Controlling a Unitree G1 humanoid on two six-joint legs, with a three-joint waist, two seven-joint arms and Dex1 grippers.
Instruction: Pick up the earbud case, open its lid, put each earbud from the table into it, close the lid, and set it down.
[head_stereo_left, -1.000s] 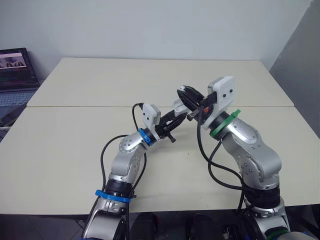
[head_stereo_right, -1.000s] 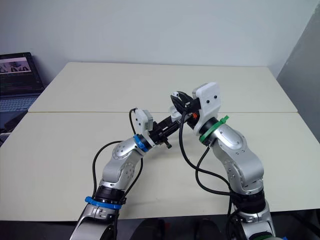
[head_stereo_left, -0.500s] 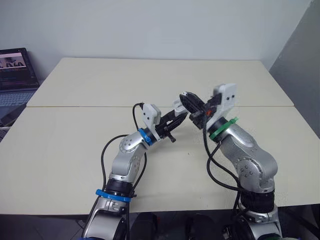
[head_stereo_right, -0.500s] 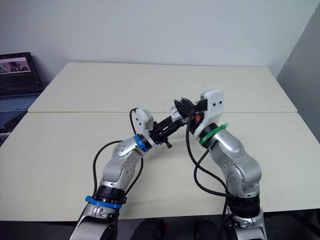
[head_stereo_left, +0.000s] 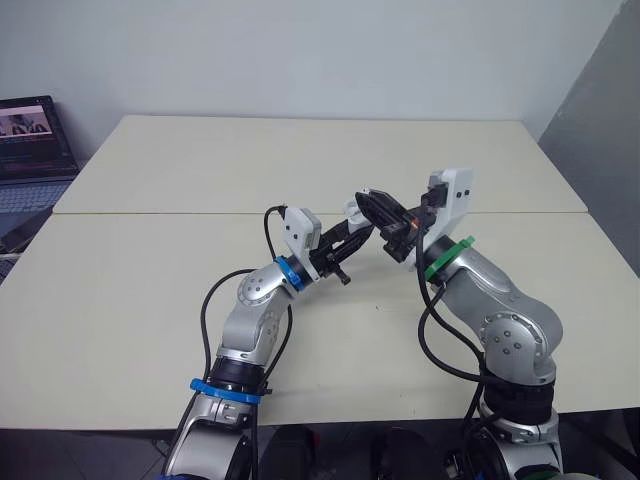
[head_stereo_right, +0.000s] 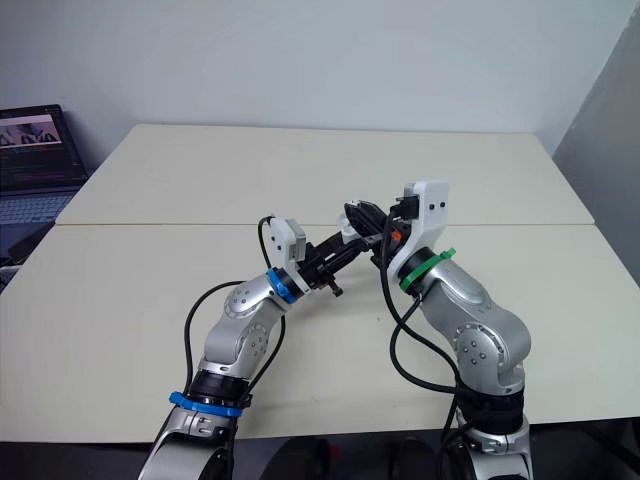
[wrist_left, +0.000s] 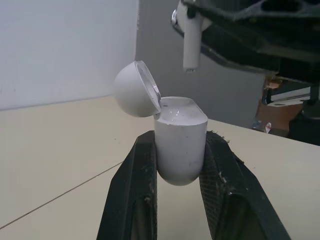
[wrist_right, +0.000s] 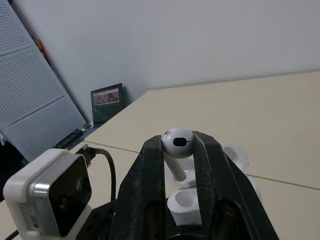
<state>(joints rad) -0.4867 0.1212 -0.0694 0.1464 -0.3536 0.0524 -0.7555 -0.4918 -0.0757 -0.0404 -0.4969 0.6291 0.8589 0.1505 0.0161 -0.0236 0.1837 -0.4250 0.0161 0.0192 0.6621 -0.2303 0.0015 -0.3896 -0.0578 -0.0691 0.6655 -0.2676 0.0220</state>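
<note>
**Currently: earbud held over the open case**

The left gripper (wrist_left: 179, 144) holds the white earbud case (wrist_left: 180, 150) upright above the desk (head_stereo_left: 140, 290), its two black fingers (wrist_left: 132, 195) clamped against the case's opposite sides. The lid (wrist_left: 132, 90) is hinged open and tilted back to one side. The right gripper (wrist_right: 177, 141) pinches one white earbud (wrist_right: 178, 143) by its head, with the stem pointing down toward the case opening. In the left wrist view, the stem tip hangs just above the opening, not touching it. Both grippers meet over the middle of the desk. A laptop (head_stereo_left: 30, 140) sits beyond the desk's far left corner.
</note>
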